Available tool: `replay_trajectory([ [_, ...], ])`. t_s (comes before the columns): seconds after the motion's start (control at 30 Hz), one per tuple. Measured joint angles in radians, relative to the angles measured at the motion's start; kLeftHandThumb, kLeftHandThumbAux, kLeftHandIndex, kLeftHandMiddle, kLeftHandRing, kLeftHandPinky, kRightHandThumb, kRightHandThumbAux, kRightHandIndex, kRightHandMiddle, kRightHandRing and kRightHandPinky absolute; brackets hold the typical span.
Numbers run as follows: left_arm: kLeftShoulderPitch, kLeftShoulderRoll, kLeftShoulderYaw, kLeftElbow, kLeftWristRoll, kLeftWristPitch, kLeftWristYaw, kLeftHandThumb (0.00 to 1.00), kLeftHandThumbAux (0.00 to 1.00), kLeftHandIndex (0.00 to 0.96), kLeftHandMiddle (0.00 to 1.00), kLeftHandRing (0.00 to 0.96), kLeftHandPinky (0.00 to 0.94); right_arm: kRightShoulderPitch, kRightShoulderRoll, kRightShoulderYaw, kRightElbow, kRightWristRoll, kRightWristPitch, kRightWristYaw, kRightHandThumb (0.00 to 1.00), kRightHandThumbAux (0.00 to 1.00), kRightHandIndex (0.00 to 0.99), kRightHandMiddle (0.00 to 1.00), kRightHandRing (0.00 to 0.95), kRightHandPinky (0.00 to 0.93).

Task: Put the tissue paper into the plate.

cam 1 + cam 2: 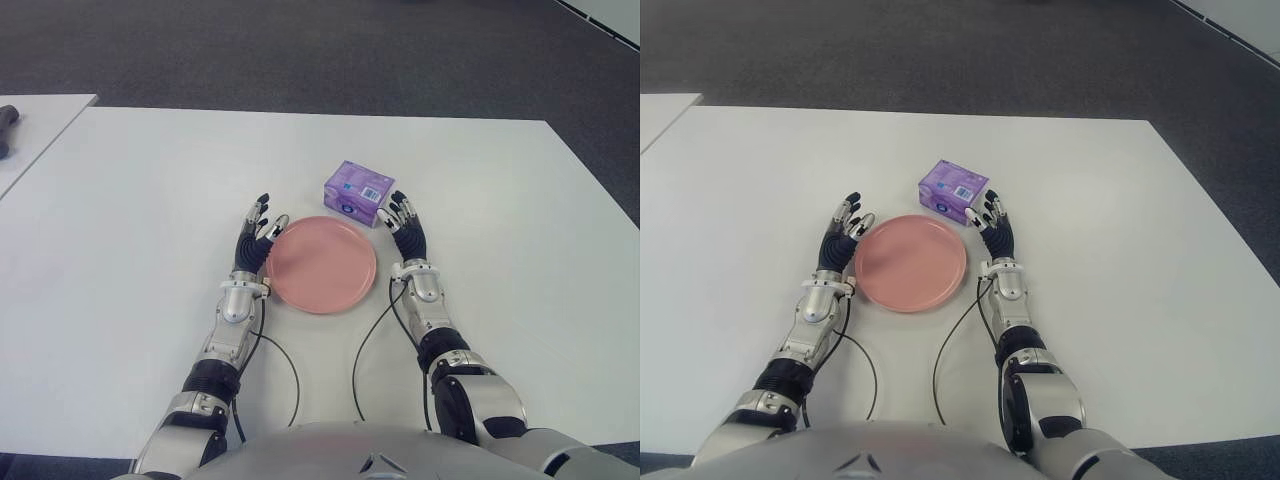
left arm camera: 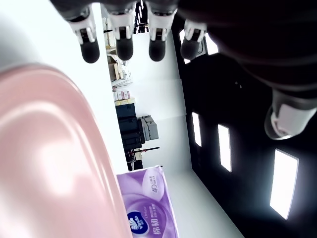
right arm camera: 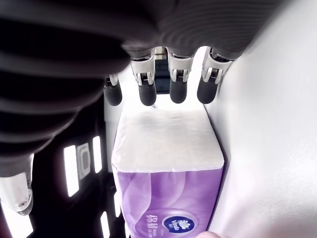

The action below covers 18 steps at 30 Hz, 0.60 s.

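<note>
nothing is placed for you yet: the tissue pack point(image 1: 358, 193) sits just beyond the empty pink plate point(image 1: 322, 264), your right hand point(image 1: 409, 233) beside it with fingers spread and empty, your left hand point(image 1: 254, 240) likewise open at the plate's left edge.

white table point(image 1: 150, 200) | on it: pink plate point(image 1: 320, 263), purple tissue pack point(image 1: 359, 192)

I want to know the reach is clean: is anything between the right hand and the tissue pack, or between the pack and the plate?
Nothing visible. The right hand is open just beside the tissue pack, with only bare table between. The pack sits right behind the pink plate, which holds nothing.
</note>
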Motion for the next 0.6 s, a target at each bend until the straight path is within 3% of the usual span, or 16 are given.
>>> replay_trajectory([
  [0.6,0.0,-0.003,0.0,0.001,-0.001,0.003,0.001,0.0,0.4,0.0,0.0,0.0,0.0,0.0,-0.002,-0.003,0.0,0.001,0.0,0.004,0.147,0.526,0.0,0.0,0.0,0.0],
])
